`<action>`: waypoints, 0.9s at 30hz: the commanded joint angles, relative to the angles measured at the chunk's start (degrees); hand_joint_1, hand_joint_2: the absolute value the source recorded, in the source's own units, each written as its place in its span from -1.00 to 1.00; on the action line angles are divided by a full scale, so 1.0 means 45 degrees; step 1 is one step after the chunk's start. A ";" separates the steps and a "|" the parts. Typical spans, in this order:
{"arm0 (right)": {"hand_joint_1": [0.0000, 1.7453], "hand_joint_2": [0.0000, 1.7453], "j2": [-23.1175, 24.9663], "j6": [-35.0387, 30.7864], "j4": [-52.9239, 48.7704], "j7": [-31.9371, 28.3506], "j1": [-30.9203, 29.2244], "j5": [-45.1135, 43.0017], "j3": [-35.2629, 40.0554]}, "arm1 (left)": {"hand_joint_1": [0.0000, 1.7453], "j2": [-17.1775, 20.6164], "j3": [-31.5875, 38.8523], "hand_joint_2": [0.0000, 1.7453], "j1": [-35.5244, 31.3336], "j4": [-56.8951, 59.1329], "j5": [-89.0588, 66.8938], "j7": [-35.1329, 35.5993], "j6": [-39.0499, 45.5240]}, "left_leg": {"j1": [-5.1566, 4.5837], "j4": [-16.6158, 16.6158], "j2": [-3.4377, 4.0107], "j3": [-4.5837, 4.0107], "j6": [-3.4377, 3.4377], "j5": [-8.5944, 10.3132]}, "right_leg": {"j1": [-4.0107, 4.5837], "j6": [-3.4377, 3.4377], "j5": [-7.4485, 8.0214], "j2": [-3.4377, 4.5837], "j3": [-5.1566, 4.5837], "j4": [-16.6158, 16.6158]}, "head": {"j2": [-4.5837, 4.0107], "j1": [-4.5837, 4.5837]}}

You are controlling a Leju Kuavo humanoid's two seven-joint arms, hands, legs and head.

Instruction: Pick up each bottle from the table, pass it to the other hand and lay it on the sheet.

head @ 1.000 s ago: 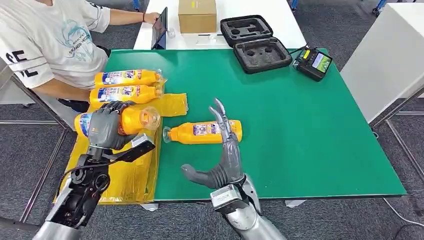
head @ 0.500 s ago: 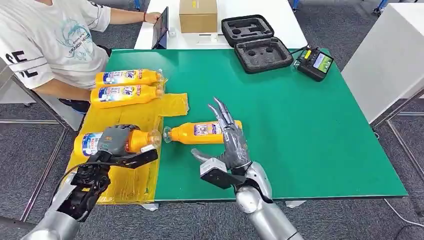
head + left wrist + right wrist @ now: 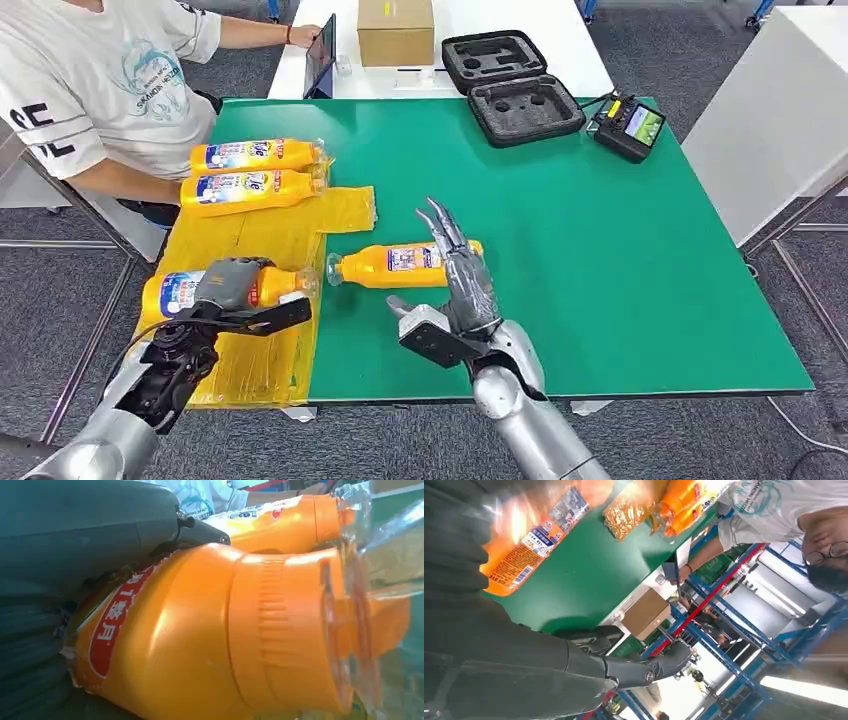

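head view: left hand [image 3: 228, 285] grips bottle [image 3: 175, 292] over sheet [image 3: 262, 368] | right hand [image 3: 462, 290] spread, holding nothing | left wrist view: ribbed orange cap [image 3: 285, 630]

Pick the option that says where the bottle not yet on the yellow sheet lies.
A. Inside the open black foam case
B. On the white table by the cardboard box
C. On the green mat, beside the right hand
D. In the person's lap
C: the bottle lies on its side on the green mat, right by the right hand's fingers.

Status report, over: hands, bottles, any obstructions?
Left hand grips orange plastic bottle over yellow sheet. Right hand open beside another orange bottle. No obstructions.
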 commanded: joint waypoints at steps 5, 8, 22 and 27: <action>-1.00 1.00 -0.0212 0.1616 0.3850 0.2913 -0.2656 0.2214 -0.0760 | 0.88 -0.0053 0.0690 1.00 -0.0589 0.2463 0.0870 -0.0536 -0.0951 | 0.0001 -0.0006 0.0025 0.0101 -0.0012 -0.0030 | -0.0002 -0.0008 -0.0018 0.0044 0.0085 -0.0006 | 0.0000 0.0000; -1.00 1.00 -0.0249 0.1486 0.4377 0.2927 -0.2995 0.2431 -0.0818 | 0.88 -0.0077 0.0756 1.00 -0.0611 0.2568 0.1120 -0.0750 -0.1271 | 0.0002 -0.0008 0.0034 0.0111 -0.0013 -0.0021 | -0.0002 -0.0006 -0.0004 0.0054 0.0094 -0.0010 | 0.0000 0.0000; -1.00 1.00 -0.0181 0.1215 0.4837 0.2287 -0.3078 0.1878 -0.1240 | -1.00 -0.0228 0.0971 -1.00 -0.0569 0.2960 0.2517 -0.1711 -0.2714 | 0.0000 -0.0026 0.0006 0.0156 -0.0020 -0.0016 | -0.0004 -0.0009 -0.0014 0.0028 0.0139 -0.0016 | 0.0000 -0.0005; -1.00 1.00 -0.0191 0.1172 0.5053 0.2445 -0.3163 0.1965 -0.1243 | -1.00 -0.0370 0.1809 -1.00 -0.0903 0.3337 0.4480 -0.2620 -0.4918 | -0.0008 -0.0029 -0.0017 0.0139 -0.0018 -0.0002 | -0.0011 -0.0005 -0.0010 0.0010 0.0126 -0.0011 | 0.0000 -0.0005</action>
